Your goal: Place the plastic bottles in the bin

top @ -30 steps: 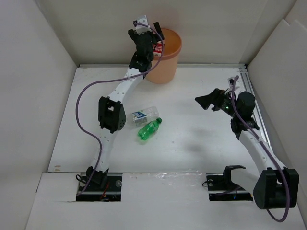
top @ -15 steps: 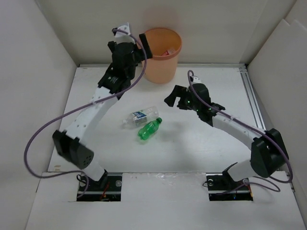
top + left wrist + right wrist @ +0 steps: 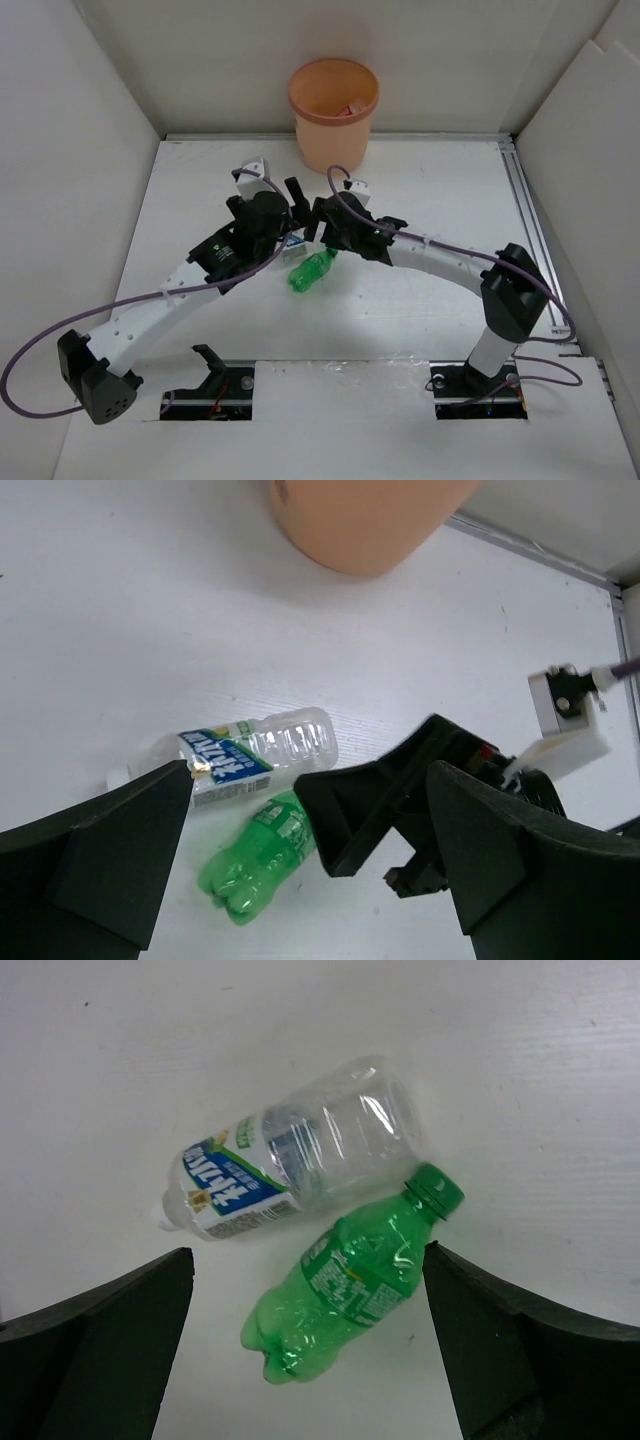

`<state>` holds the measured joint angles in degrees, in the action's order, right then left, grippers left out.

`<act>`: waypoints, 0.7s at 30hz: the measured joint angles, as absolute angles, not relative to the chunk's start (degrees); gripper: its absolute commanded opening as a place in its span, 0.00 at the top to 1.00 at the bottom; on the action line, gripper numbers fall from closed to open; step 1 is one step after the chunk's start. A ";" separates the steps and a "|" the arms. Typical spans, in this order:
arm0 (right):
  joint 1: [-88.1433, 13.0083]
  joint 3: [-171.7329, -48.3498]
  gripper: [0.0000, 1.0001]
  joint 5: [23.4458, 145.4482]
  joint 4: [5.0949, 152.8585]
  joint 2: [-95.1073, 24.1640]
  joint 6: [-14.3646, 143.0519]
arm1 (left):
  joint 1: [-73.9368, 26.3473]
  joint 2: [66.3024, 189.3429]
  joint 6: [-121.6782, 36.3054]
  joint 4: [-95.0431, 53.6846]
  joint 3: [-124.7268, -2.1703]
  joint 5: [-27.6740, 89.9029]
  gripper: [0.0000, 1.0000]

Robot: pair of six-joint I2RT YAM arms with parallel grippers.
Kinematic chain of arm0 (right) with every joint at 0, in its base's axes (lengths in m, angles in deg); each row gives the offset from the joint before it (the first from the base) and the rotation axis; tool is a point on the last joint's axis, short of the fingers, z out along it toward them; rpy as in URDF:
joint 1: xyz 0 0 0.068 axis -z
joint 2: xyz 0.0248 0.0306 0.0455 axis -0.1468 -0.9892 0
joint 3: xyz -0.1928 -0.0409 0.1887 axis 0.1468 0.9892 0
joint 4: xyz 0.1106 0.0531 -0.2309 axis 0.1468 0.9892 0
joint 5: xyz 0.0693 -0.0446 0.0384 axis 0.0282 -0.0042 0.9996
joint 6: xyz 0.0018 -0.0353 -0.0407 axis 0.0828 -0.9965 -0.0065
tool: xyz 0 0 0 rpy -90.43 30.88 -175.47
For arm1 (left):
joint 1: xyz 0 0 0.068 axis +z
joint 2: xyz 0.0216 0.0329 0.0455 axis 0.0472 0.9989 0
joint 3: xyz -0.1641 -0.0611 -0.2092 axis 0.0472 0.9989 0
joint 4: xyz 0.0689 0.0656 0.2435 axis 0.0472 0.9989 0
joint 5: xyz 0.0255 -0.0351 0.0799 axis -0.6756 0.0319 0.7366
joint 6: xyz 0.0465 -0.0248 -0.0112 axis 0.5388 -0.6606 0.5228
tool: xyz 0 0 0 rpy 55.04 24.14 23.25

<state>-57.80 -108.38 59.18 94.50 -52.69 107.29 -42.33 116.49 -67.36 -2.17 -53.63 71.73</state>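
Observation:
A green bottle [image 3: 312,270] lies on the white table beside a clear bottle with a blue label [image 3: 291,241], which is mostly hidden under the grippers. Both show plainly in the right wrist view, green [image 3: 350,1285] and clear [image 3: 300,1160], and in the left wrist view, green [image 3: 262,858] and clear [image 3: 240,758]. My left gripper [image 3: 298,222] is open and empty, well above them from the left. My right gripper [image 3: 313,240] is open and empty, over the green bottle from the right, its fingers not yet around it. The orange bin [image 3: 334,140] stands at the back with a red-labelled bottle [image 3: 351,108] inside.
White walls enclose the table on the left, back and right. A metal rail [image 3: 530,230] runs along the right side. The two grippers are very close together, and a right finger [image 3: 380,795] shows between my left fingers.
My left gripper has let a red-labelled bottle go into the bin and swung down towards the two bottles. My right arm has swept left to the same spot.

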 measured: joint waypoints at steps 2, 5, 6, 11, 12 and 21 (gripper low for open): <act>-58.98 -105.69 0.00 57.10 95.24 -50.90 110.35 | -42.29 113.91 -69.00 -0.12 -52.95 72.52 0.00; -61.45 -101.69 0.00 55.57 95.55 -48.43 114.48 | -42.22 109.12 -70.72 2.88 -52.71 73.48 0.00; -62.18 -100.67 0.00 55.62 95.53 -48.15 115.61 | -42.22 107.49 -71.23 3.62 -52.71 73.57 0.00; -62.94 -98.33 0.01 56.03 93.93 -50.44 119.07 | -42.22 101.50 -71.68 6.53 -52.71 73.16 0.00; -62.90 -98.28 0.01 56.07 93.63 -51.36 119.46 | -42.22 100.78 -71.66 6.90 -52.66 72.87 0.00; -62.66 -98.50 0.02 55.38 89.78 -56.78 120.79 | -42.22 97.12 -71.18 8.91 -48.80 69.64 0.00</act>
<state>-62.66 -98.50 55.38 89.78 -56.78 120.79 -42.22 97.12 -71.18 8.91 -48.80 69.64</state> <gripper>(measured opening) 0.991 0.997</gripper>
